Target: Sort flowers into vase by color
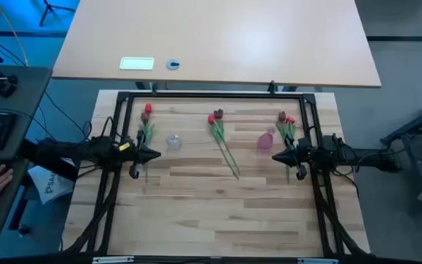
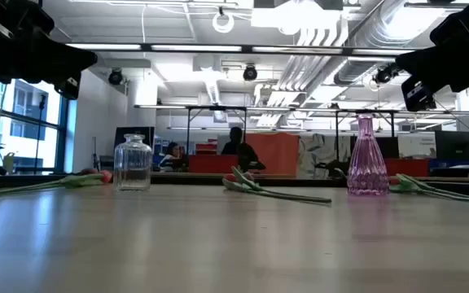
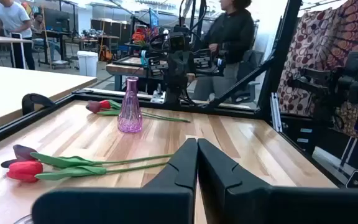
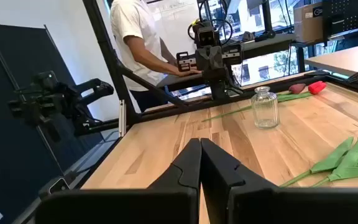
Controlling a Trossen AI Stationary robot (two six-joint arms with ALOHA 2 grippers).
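Sorting has yet to begin on the pale wooden worktop [image 1: 218,205]. From above, the artificial tulips with red and maroon heads lie in three pairs along the far edge: the left pair [image 1: 146,121], the middle pair [image 1: 218,128] and the right pair [image 1: 286,125]. The clear glass jar [image 1: 173,141] and pink glass vase [image 1: 267,139] stand empty between them. The left gripper [image 1: 152,155] and right gripper [image 1: 277,156] hover by the side edges, jaws closed on nothing. At table height, both vessels stand upright, flowers flat. Each wrist view shows its own fingers pressed together. All six flowers remain to be placed.
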